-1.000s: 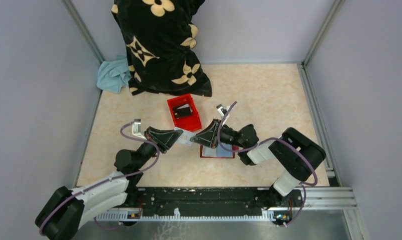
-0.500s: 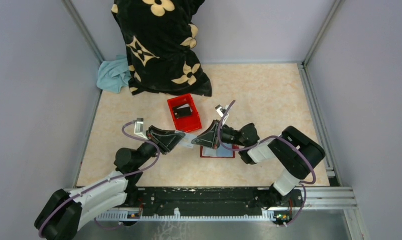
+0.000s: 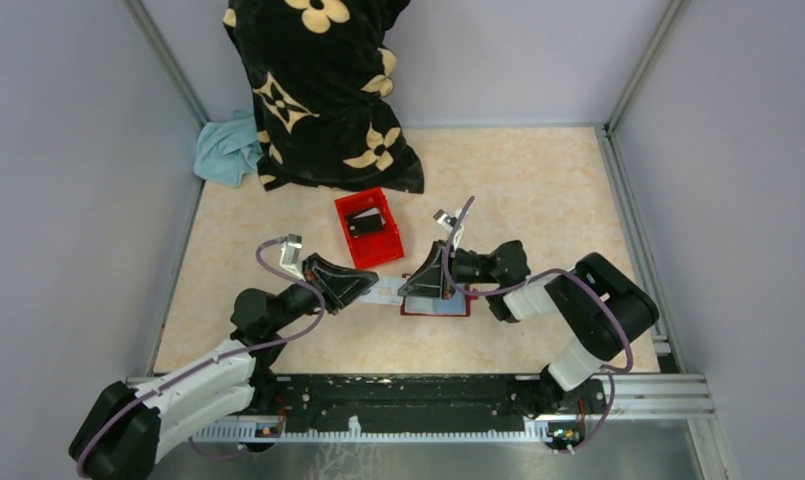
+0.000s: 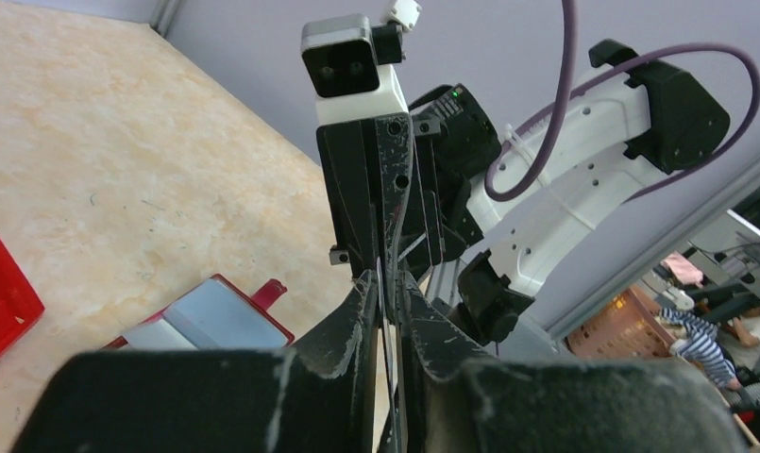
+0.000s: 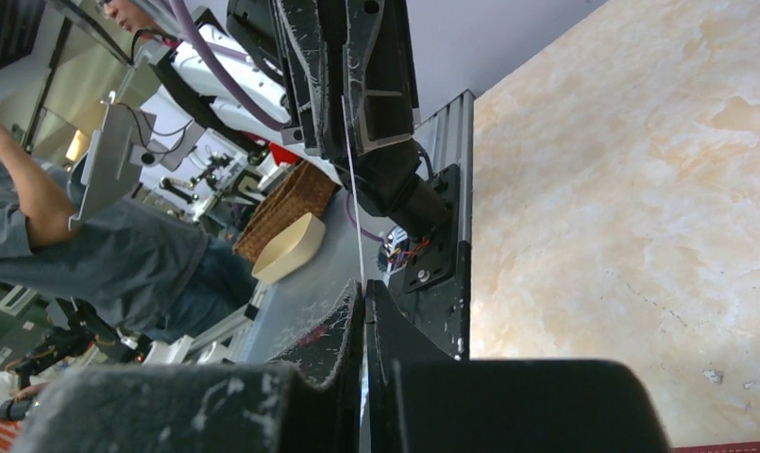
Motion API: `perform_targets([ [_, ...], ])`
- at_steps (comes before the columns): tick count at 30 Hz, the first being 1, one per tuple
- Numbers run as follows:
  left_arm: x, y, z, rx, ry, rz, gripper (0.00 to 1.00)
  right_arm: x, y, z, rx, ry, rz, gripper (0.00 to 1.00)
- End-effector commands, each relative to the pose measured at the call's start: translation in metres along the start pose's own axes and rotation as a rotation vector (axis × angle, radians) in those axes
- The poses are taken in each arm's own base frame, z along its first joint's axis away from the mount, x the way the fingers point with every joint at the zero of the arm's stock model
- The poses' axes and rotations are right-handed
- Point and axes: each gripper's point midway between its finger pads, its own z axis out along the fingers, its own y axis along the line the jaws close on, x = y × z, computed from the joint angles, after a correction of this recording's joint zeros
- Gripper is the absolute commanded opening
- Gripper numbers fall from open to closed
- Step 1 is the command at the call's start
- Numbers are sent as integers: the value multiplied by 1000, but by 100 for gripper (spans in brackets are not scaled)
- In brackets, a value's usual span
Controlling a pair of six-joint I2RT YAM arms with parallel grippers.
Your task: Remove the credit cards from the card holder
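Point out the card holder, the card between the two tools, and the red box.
card holder (image 4: 270, 291): left wrist view, its red tab.
held card (image 3: 386, 291): top external view, its exposed middle.
red box (image 3: 377, 246): top external view, the bare part of its floor.

Bright, even overhead light, soft shadows; left end effector (image 4: 388, 283) dark and blurry up close.

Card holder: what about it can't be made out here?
Top view: the right gripper covers part of the card holder; what remains inside is unclear.
Left wrist: the left gripper hides its near side.
Right wrist: only a red sliver at the bottom edge; the gripped card shows edge-on.
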Motion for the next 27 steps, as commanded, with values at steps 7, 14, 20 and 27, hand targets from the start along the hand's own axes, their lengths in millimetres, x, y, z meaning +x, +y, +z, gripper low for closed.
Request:
perform_targets([
  [7, 12, -27, -2, 135, 113, 8, 21, -22, 26, -2, -73, -24, -205, 0],
  [14, 11, -20, -6, 90, 94, 9, 12, -25, 18, -3, -12, -13, -238, 0],
  [20, 9, -15, -6, 62, 78, 15, 0, -26, 18, -3, -2, -11, -240, 0],
  [27, 0, -7, -10, 22, -22, -23, 0, -29, 19, -3, -2, -37, -230, 15],
])
